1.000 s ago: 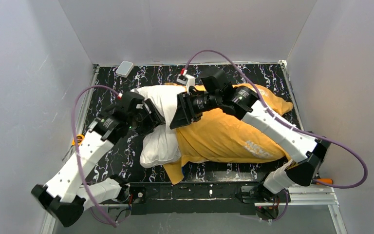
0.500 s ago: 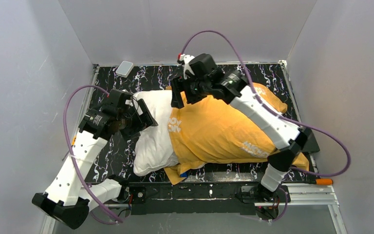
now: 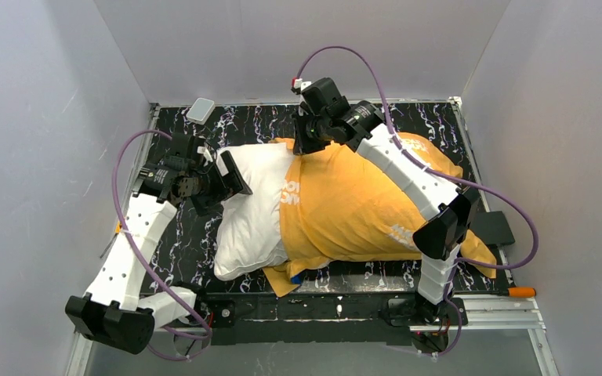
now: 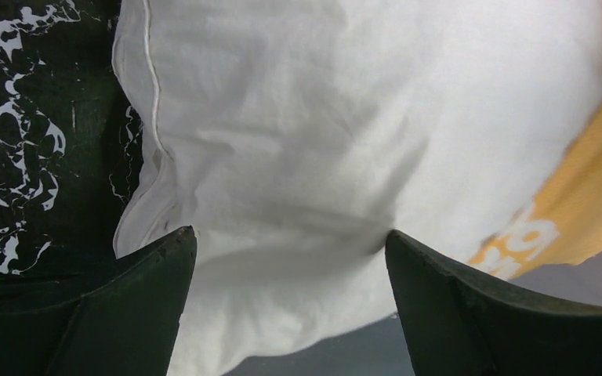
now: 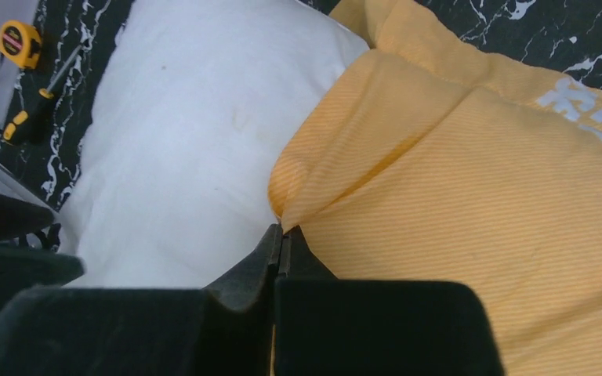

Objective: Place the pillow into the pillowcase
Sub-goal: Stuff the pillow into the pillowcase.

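Two-thirds or so of the pillow (image 3: 251, 207) sits inside the pillowcase (image 3: 360, 207), which lies orange-yellow side up across the middle of the black marbled tabletop (image 3: 180, 243). The pillow's long axis runs left to right. Its bare white end points toward the left arm, and its covered end points toward the right side of the tabletop. The mouth of the pillowcase crosses the pillow roughly a third of the way along from that white end, with pale lettering just beside the hem. A scrap of blue peeks out under the near edge. The right fingers (image 5: 243, 278) are clenched on a pinched fold of the orange hem at the far corner of the opening, where fabric meets the white cushion. The left fingers (image 4: 133, 313) stand spread wide, one on either side of the pillow's exposed end, gripping nothing. They may be resting against the cloth, but the wrist view is too close to tell. A yellow tape measure (image 5: 13, 39) and a screwdriver (image 5: 35, 106) lie near the tabletop's left edge.
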### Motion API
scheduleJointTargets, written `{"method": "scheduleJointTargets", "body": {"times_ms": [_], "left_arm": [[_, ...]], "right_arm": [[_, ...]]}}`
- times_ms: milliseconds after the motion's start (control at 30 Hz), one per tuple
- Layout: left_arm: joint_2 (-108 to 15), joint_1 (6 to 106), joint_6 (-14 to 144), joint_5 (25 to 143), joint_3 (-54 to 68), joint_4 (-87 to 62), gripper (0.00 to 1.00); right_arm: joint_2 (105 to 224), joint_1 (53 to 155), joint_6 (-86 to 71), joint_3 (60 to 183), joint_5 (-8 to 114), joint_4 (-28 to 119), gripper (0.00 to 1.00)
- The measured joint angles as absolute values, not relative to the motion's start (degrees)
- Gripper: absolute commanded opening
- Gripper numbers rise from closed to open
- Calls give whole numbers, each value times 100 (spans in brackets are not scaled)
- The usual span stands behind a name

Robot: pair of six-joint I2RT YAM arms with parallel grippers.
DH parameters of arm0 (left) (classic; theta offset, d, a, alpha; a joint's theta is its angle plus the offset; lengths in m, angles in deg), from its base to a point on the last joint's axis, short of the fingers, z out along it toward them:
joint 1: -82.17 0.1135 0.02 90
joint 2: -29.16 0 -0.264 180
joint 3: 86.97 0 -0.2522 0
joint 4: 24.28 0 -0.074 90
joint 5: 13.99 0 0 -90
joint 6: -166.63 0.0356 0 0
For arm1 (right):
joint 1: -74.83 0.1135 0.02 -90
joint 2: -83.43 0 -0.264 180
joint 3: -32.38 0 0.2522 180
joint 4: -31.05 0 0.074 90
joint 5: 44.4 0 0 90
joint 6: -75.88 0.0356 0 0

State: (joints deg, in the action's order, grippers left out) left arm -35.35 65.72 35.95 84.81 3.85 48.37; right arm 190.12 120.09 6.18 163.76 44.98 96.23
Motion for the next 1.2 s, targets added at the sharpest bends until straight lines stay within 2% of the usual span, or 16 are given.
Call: {"method": "scheduleJointTargets", "body": {"times_ms": [133,333,533,733,800,1067,1167,1200], "left_arm": [[-3752,6712,3627,8925,1027,4251,76],[-4073,6704,3035,9834,1865,2761,44],[-4606,6214,2003,9900,1832,1034,23],[-5841,5486,1332,9458,1139,-140,8],[-6053,5353,1147,9240,1052,-533,0],[-6040,5265,537,8730,1484,-1895,2],[-5789,5261,423,8776,1908,-2100,24],[-5695,5252,382,8848,2046,-2109,35]], "right_arm": [[19010,11950,609,16704,4817,9689,1],[18956,11825,958,16582,5977,9346,1],[18676,11611,2569,15334,6998,7389,1],[18669,11401,4405,14473,7317,5357,1],[18669,11316,4934,14230,7317,4828,1],[18665,11217,6569,13493,7300,2782,1],[18540,11217,6320,13345,7341,2970,1],[18472,11217,6093,13345,7339,3256,8]]}}
